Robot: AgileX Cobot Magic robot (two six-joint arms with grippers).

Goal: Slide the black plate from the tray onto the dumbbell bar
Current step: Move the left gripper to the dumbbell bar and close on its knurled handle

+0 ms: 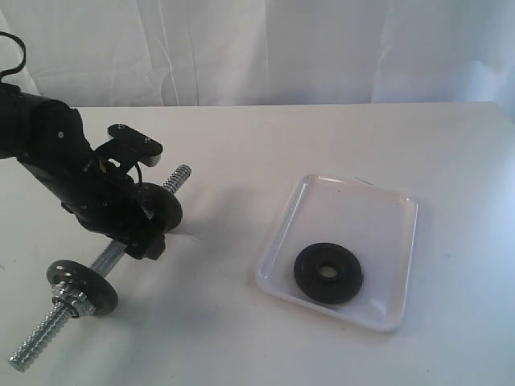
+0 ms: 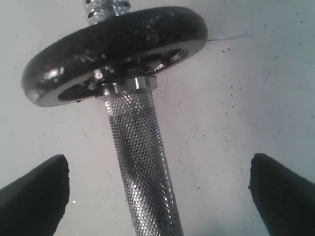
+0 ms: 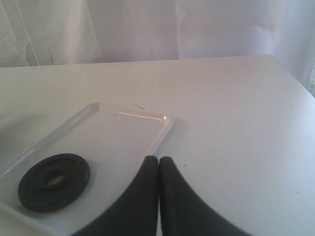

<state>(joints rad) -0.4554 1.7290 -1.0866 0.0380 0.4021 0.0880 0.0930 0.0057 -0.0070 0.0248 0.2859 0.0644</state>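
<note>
Step in hand: taking hold of the dumbbell bar — the black plate [image 1: 327, 273] lies untouched in the tray [image 1: 354, 201], toward its near left corner. The dumbbell bar [image 1: 111, 256] lies by the table's [image 1: 241, 346] left edge. Left gripper [image 2: 157, 161] is spread wide astride the bar, not holding it. Right gripper [image 3: 158, 162] is closed and empty well above the table. Next move, as I judge it: close the left claw on the bar. Only the right wrist view shows the right claw — the exterior view misses it.
</note>
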